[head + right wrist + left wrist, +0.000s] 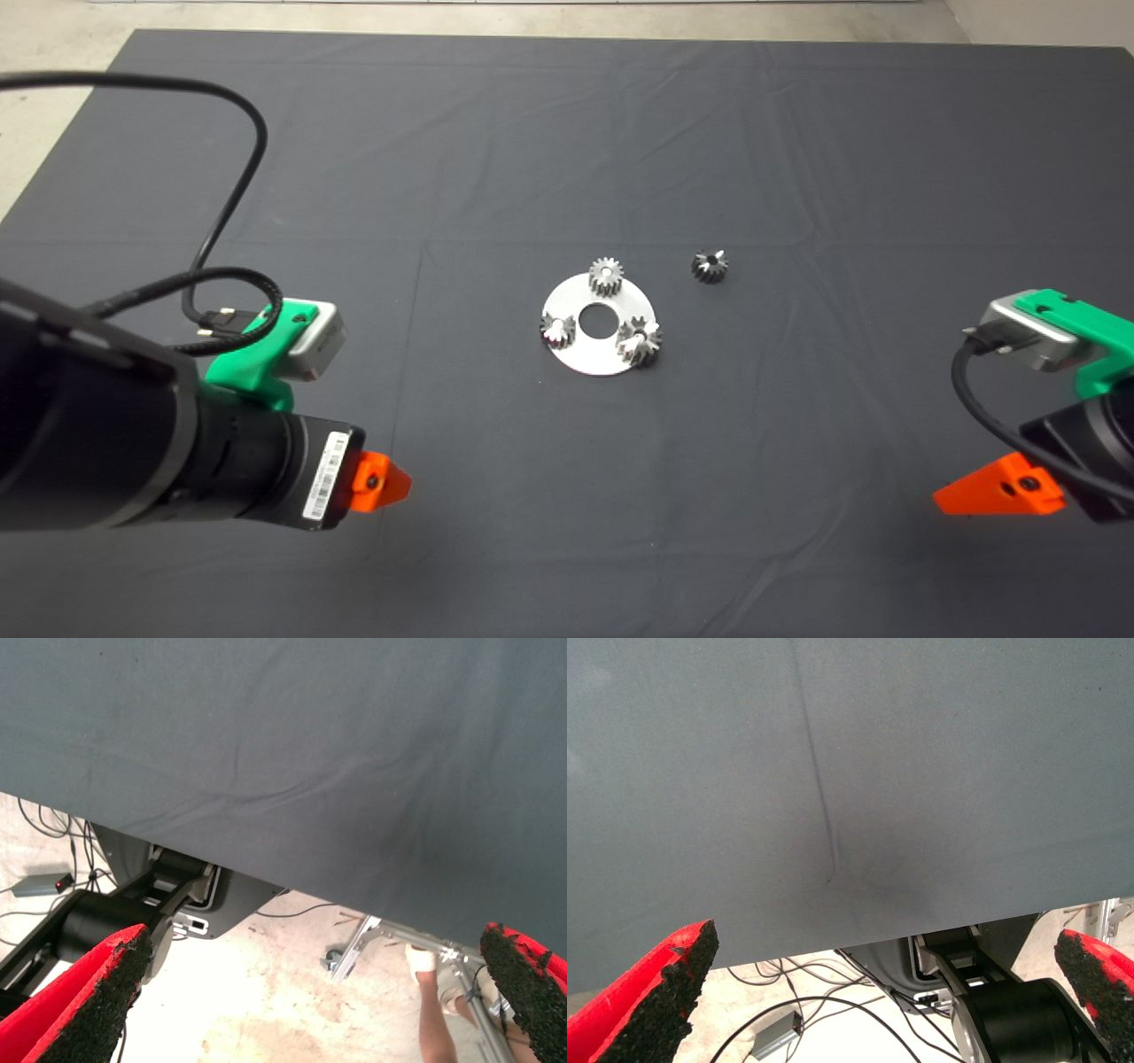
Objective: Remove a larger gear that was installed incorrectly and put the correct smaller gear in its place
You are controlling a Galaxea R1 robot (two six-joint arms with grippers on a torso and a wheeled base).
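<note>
Scene: a dark mat [567, 133] covers the table; a round silver plate [592, 359] with a centre hole lies near its middle.
Larger gear: the larger gear [640, 341] sits on the plate's rim at about 4 o'clock, the widest of the three gears mounted there.
Other mounted gears: a straight-toothed grey gear [606, 276] stands at the plate's 12 o'clock; a small bevel gear [557, 329] at its 9 o'clock.
Smaller gear: the smaller gear [710, 266] lies loose on the mat, off the plate toward 2 o'clock, near it but not touching.
Left gripper: the left gripper [881, 992] hovers at the mat's 8 o'clock, well apart from the plate, jaws spread wide, holding nothing.
Right gripper: the right gripper [310, 992] hovers at the mat's 4 o'clock, also spread wide and empty.
Risk: lifting the larger gear could drag the light plate or knock the neighbouring gears, since they sit close together; the loose gear might roll if nudged on its cone.
Only overhead: the head view alone shows the gears and plate.
Only wrists: the wrist views show the finger gaps, the mat edge, floor cables, and, on the right, a person's leg [434, 1028].
</note>
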